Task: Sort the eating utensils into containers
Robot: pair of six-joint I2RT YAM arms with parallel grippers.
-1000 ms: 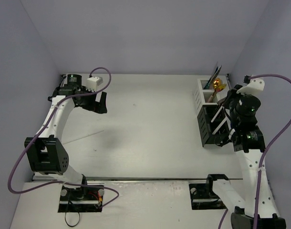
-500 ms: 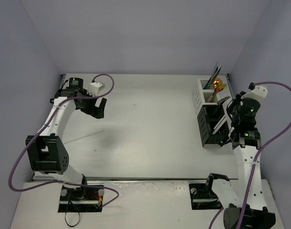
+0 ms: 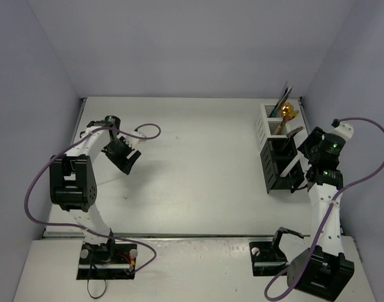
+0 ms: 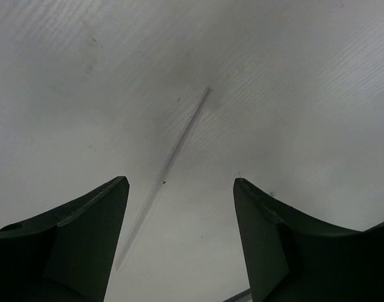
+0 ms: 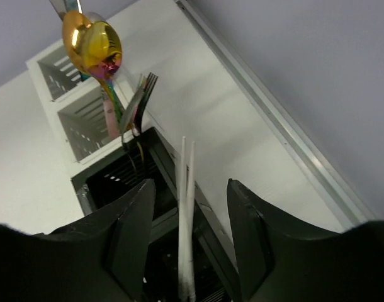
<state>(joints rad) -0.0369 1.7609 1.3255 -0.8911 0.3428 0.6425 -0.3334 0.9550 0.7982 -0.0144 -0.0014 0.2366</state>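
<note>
Housed utensils: gold spoon [image 5: 91,43] and blue knife [image 3: 285,97] stand upright in the white box [image 5: 60,75], at the 3 o'clock edge of the surface [image 3: 198,157].
Black box: the black box [image 5: 91,189] sits touching the 6 o'clock end of the white box. A dark fork [image 5: 141,94] rises from what looks like its 12 o'clock compartment. Two thin pale sticks [image 5: 186,214] stand in a compartment nearer 6 o'clock.
Right jaws: parted wide, one on each side of the two sticks, touching neither and gripping nothing. They hang just above the black box.
Loose item: one thin pale stick [image 4: 172,160] lies flat on the bare surface on the 9 o'clock side, well apart from both boxes.
Left jaws: spread wide and empty, hovering above that stick and pointing toward 5 o'clock in the top view.
Progress (judgement): nearly finished. Most of the cutlery is boxed, and this single stick seems to be all that is left to carry across.
Hard to read: the loose stick barely shows in the top view and is faint even up close, so it could be a mark. The box interiors are dark and the compartment contents are uncertain. No silver spoon or other forks can be picked out. The base of the black box is cut off in the right wrist view.
</note>
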